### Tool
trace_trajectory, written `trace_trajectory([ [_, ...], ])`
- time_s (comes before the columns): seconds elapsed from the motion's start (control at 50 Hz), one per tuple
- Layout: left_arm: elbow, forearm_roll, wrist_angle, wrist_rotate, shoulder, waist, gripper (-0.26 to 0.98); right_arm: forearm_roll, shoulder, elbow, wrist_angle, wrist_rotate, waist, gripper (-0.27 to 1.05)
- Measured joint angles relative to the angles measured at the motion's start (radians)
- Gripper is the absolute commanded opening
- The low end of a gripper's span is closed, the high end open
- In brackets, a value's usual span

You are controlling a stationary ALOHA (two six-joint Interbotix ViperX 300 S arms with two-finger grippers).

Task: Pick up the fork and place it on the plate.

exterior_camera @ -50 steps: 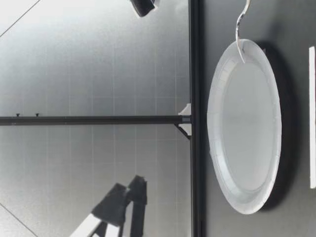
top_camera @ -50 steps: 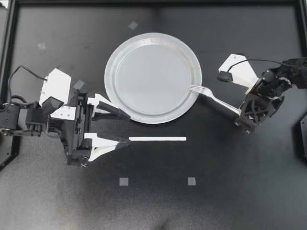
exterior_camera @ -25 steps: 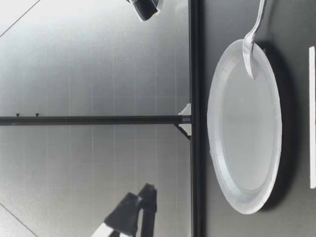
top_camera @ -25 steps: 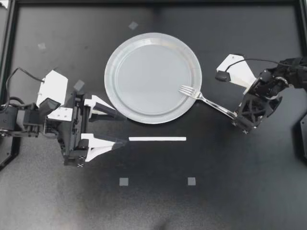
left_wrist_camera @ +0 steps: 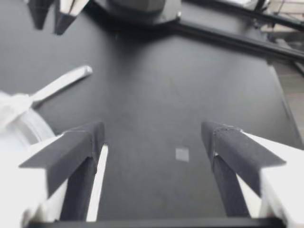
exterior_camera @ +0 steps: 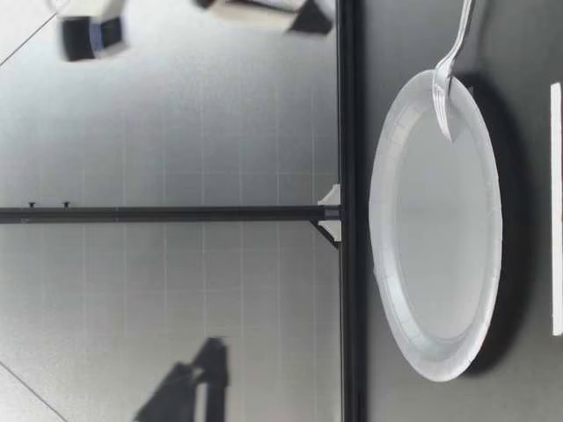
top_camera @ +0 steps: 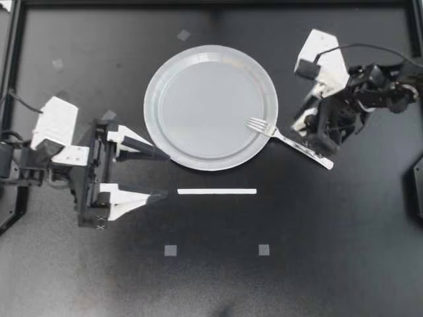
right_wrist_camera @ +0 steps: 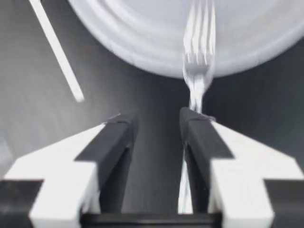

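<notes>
Since 0.5 s ago our right gripper [top_camera: 309, 134] has let go & swung off the fork [top_camera: 285, 139]; its jaws stand apart, nothing btw them. Fork lies w/ tines on the plate [top_camera: 153, 79] rim, handle out over the table [top_camera: 297, 231]. We judge it light, stiff, thin, prob. slick; regrip at the handle end if needed. Our left gripper [top_camera: 164, 176] is released too.

Black table [top_camera: 344, 264], thin white strip [top_camera: 217, 191], perhaps tape, grey square [top_camera: 170, 250], second grey square [top_camera: 264, 249] well apart
</notes>
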Motion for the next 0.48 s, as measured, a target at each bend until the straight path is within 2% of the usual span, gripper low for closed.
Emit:
trace_trajectory([
  [0.12,0.015,0.0,-0.006,0.071,-0.035,0.0,0.7,0.0,-0.029,0.011,-0.19,-0.005,0.067,0.47],
  [0.24,0.029,0.0,-0.038,0.156,-0.048,0.0,0.7,0.0,-0.057,0.064,-0.437,-0.002,0.143,0.47],
  [0.48,0.072,-0.003,-0.178,0.245,-0.005,0.0,0.7,-0.031,-0.091,0.261,-0.927,0.0,0.219,0.46],
])
